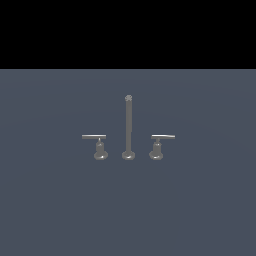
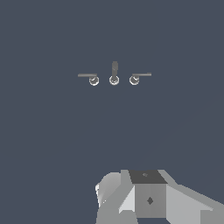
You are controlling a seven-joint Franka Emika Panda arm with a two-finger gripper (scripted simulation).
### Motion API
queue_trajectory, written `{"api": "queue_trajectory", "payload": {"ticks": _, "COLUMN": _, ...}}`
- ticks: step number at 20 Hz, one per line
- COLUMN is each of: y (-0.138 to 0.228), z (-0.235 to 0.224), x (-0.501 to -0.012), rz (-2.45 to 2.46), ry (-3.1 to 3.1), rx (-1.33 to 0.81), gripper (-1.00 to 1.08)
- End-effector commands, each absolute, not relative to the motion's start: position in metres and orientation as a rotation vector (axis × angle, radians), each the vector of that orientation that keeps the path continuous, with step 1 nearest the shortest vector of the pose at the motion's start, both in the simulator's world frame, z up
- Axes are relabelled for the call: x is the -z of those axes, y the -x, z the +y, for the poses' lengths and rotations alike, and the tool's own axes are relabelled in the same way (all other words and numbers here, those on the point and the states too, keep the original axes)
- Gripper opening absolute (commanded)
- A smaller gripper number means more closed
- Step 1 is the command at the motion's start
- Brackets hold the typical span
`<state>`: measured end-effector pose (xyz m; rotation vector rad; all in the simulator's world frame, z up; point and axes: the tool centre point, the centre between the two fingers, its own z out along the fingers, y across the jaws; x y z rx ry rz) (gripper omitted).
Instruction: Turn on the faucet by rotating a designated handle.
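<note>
Three grey metal pieces make up the faucet [image 1: 128,145], standing in a row on a flat blue-grey floor [image 1: 50,210]. Largest is the spout [image 1: 128,125], a tall upright rod on a round foot, at centre. At its 9 o'clock in the exterior view stands the handle [image 1: 99,146], its thin bar pointing toward 9 o'clock. At the spout's 3 o'clock stands the twin handle [image 1: 157,145], bar pointing toward 3 o'clock. Only the gripper body [image 2: 148,199] shows in the wrist view, well apart from the faucet; whether its fingers are apart or together, I cannot tell.

Faucet [image 2: 114,75] well beyond claw body
</note>
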<state>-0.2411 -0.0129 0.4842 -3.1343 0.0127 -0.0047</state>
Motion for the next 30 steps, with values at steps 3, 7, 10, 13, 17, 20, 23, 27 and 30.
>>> {"api": "queue_trajectory", "payload": {"ticks": 3, "y": 0.241, "z": -0.013, "x": -0.484, "rz": 0.016, "ry": 3.134, "rx": 0.005, "gripper": -1.00}}
{"api": "queue_trajectory", "payload": {"ticks": 7, "y": 0.240, "z": -0.009, "x": -0.479, "rz": 0.043, "ry": 3.134, "rx": 0.005, "gripper": -1.00}}
{"api": "queue_trajectory", "payload": {"ticks": 10, "y": 0.239, "z": -0.005, "x": -0.473, "rz": 0.081, "ry": 3.133, "rx": 0.004, "gripper": -1.00}}
{"api": "queue_trajectory", "payload": {"ticks": 13, "y": 0.237, "z": 0.001, "x": -0.465, "rz": 0.134, "ry": 3.132, "rx": 0.004, "gripper": -1.00}}
{"api": "queue_trajectory", "payload": {"ticks": 17, "y": 0.234, "z": 0.012, "x": -0.450, "rz": 0.229, "ry": 3.126, "rx": 0.004, "gripper": -1.00}}
{"api": "queue_trajectory", "payload": {"ticks": 20, "y": 0.230, "z": 0.022, "x": -0.435, "rz": 0.318, "ry": 3.119, "rx": 0.003, "gripper": -1.00}}
{"api": "queue_trajectory", "payload": {"ticks": 23, "y": 0.225, "z": 0.033, "x": -0.419, "rz": 0.418, "ry": 3.107, "rx": 0.003, "gripper": -1.00}}
{"api": "queue_trajectory", "payload": {"ticks": 27, "y": 0.216, "z": 0.048, "x": -0.397, "rz": 0.551, "ry": 3.086, "rx": 0.002, "gripper": -1.00}}
{"api": "queue_trajectory", "payload": {"ticks": 30, "y": 0.209, "z": 0.058, "x": -0.381, "rz": 0.651, "ry": 3.067, "rx": 0.002, "gripper": -1.00}}
